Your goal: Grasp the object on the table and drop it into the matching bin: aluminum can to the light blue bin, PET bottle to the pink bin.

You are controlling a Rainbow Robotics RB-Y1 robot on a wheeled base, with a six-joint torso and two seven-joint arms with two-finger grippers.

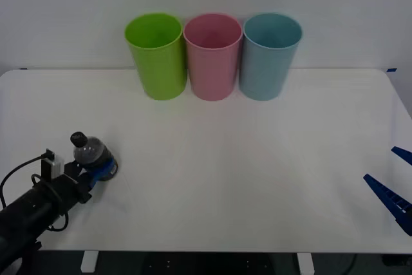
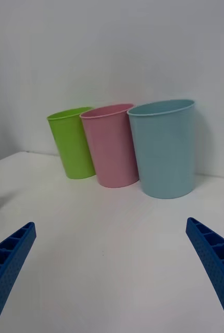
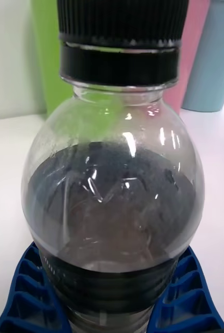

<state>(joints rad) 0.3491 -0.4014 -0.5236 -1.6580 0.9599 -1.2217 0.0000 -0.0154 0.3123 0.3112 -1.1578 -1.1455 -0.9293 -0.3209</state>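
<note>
The left gripper (image 3: 112, 296) has its two blue ribbed fingers (image 3: 31, 291) clenched against either side of the PET bottle (image 3: 112, 197), pressing on the middle of the body at the dark label, so the bottle sits squarely between the jaws with its black cap (image 3: 121, 36) pointing upward and its long axis roughly upright. In the front view the same gripper (image 1: 96, 170) and bottle (image 1: 90, 152) sit near the table's (image 1: 257, 178) front left corner, the bottle's base at or just above the white surface; I cannot tell whether it is already lifted clear. From there the pink bin (image 1: 213, 56) lies well apart, ahead and to the robot's right, standing in the middle of a row at the table's far edge, with the lime green bin (image 1: 156, 55) touching or just beside it on one side and the light blue bin (image 1: 270, 55) on the other. The coming move is therefore, by my judgement, a lift and a diagonal carry forward and rightward past the green bin's rim. The right gripper (image 2: 112, 276) waits spread wide at the table's right edge, facing the bins and farther from the bottle.
</note>
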